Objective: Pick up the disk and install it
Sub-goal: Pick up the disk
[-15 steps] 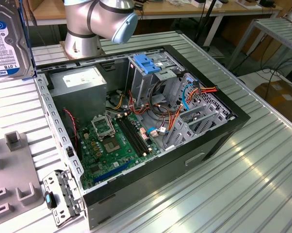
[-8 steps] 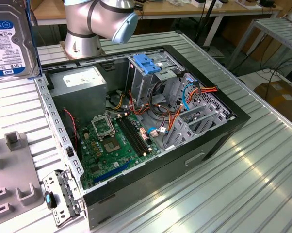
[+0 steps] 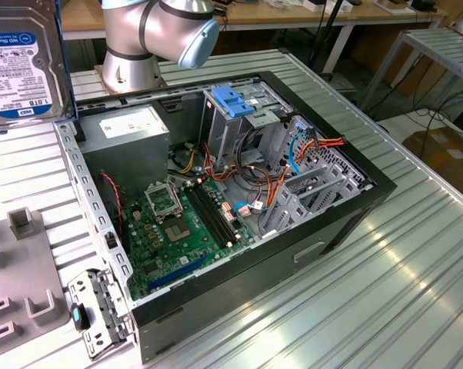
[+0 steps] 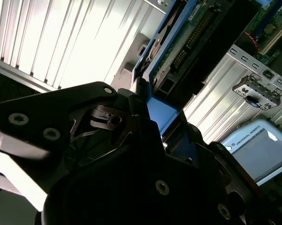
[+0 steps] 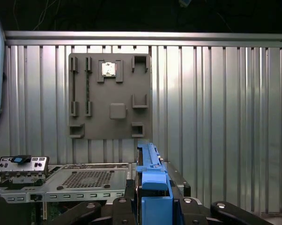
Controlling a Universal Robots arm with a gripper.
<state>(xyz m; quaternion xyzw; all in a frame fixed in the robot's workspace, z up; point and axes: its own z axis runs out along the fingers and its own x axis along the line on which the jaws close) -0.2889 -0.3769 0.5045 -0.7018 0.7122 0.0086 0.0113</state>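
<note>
The disk (image 3: 20, 65), silver-grey with a white-and-blue label and a blue bracket, hangs in the air at the exterior view's upper left, above the table and left of the open computer case (image 3: 347, 223). In both wrist views my gripper (image 5: 152, 208) (image 4: 155, 117) is shut on the disk's blue bracket edge (image 5: 149, 171). The disk (image 4: 178, 42) stands on edge between the black fingers. A blue-topped drive cage (image 3: 235, 104) sits at the back of the case.
A grey fixture plate (image 3: 16, 269) (image 5: 110, 96) lies on the ribbed metal table beside the case. A small metal panel with a blue tab (image 3: 93, 311) (image 5: 21, 165) rests by the case's near corner. The arm's base (image 3: 131, 61) stands behind the case.
</note>
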